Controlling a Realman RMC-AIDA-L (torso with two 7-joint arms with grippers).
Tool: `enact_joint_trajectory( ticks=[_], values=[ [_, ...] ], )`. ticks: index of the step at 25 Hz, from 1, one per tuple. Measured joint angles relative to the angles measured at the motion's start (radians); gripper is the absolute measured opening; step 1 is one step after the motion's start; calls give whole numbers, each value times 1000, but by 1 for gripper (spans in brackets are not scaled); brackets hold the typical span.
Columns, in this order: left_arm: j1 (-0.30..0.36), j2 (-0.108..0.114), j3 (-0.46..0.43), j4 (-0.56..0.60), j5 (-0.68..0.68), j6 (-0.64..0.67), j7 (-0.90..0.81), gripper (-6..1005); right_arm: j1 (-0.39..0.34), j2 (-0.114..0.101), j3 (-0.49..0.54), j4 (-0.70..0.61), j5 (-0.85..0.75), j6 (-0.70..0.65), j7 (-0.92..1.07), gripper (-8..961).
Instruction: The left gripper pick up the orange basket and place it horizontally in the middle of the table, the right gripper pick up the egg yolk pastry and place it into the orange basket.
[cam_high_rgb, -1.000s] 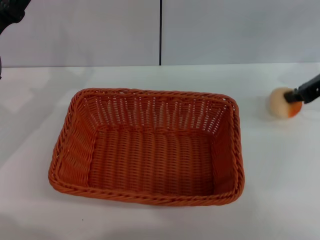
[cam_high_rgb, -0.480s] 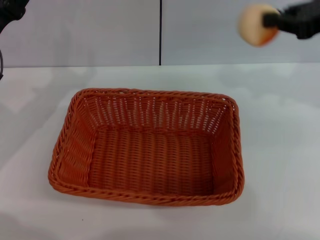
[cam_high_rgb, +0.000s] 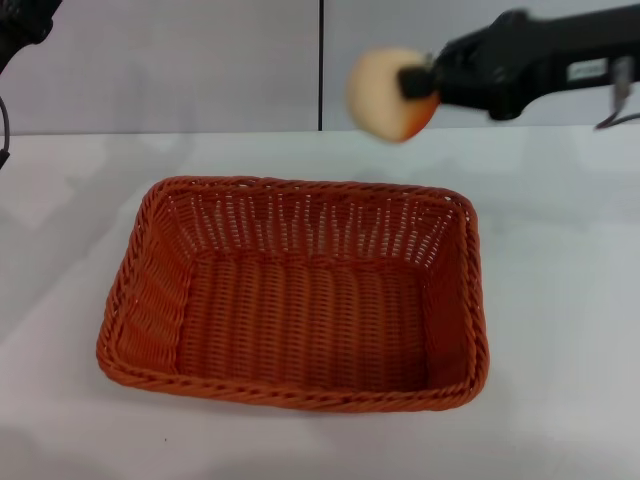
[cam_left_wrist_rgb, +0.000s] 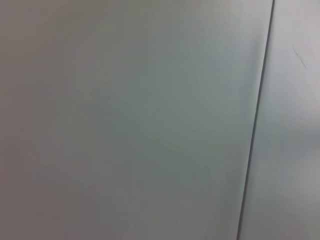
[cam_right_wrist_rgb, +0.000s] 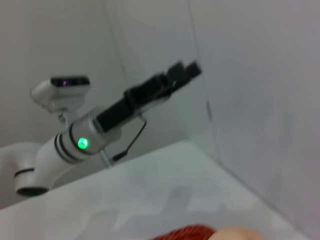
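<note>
The orange basket (cam_high_rgb: 295, 295) lies lengthwise across the middle of the white table (cam_high_rgb: 560, 300), and nothing is in it. The egg yolk pastry (cam_high_rgb: 385, 90), a pale ball with an orange-red patch, hangs in the air above the basket's far rim. My right gripper (cam_high_rgb: 412, 80) reaches in from the right and is shut on it. In the right wrist view a strip of basket rim (cam_right_wrist_rgb: 187, 232) and the top of the pastry (cam_right_wrist_rgb: 240, 234) show at the lower edge. My left gripper (cam_right_wrist_rgb: 181, 72) is raised off to the far left, away from the basket.
A grey wall with a dark vertical seam (cam_high_rgb: 321, 65) stands behind the table. The left arm (cam_high_rgb: 22, 22) shows only at the upper left corner of the head view. The left wrist view holds just the wall.
The right gripper lifted the pastry off the table at the right and carried it up and leftward to above the basket's far rim. The basket and left arm stayed still.
</note>
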Motion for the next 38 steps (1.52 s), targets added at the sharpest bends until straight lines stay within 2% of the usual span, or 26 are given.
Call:
enact_joint_trajectory(
  ticks=[4,7,18,23,24,28,29,30,33,34,35,38],
  values=[
    [0,1,-1,-8,0,0,-1,616,48,-4,-5,114,-22,-8,-7,71],
    [-1,1,-1,-12,0,0,0,616,46,-4,-5,115,-23,-10,-9,106],
    [-1,3,-2,-12,-6,0,0,616,-6,-5,24,73,-17,-12,-34,502],
    [5,3,-2,-11,-7,0,0,616,-67,14,149,56,10,-5,-131,621],
    [7,3,-2,-11,-8,0,0,616,-103,22,208,70,53,8,-211,644],
    [10,2,-2,-11,-9,1,0,616,-171,26,273,138,179,36,-389,668],
    [12,2,-2,-11,-9,1,0,616,-227,26,320,235,324,50,-576,668],
    [12,2,-2,-11,-9,1,0,616,-227,26,320,235,324,50,-576,668],
    [15,1,-2,-12,-10,1,0,616,-292,26,387,401,521,54,-870,668],
    [15,0,-2,-13,-10,2,0,616,-323,26,424,525,658,47,-1065,668],
    [15,0,-2,-13,-10,2,0,616,-323,26,424,525,658,47,-1065,668],
    [16,-1,-2,-17,-12,4,5,616,-354,28,450,689,855,34,-1287,668]
  ],
)
